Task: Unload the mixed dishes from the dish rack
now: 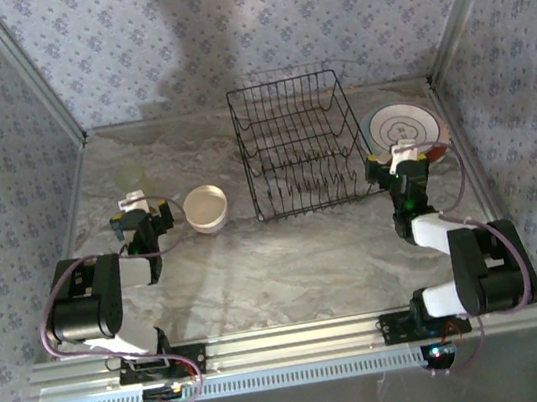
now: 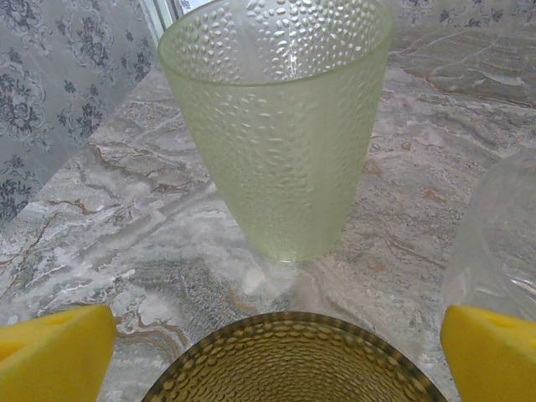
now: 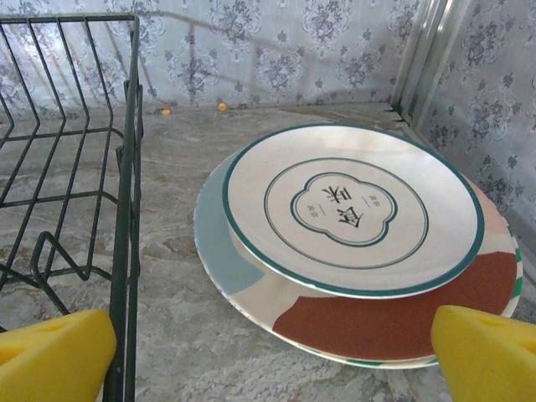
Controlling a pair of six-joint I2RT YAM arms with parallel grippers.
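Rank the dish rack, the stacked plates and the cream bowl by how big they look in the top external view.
1. dish rack: clearly the largest.
2. stacked plates: well under the rack's width, and the near edge is partly covered.
3. cream bowl: smallest, noticeably narrower than the plates.

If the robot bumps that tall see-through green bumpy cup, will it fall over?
Probably easily: the tall translucent green dimpled cup stands upright on a base narrower than its rim, so a high push may tip it. It looks thin and plastic-like, so likely light. The dimples might help a grip a little.
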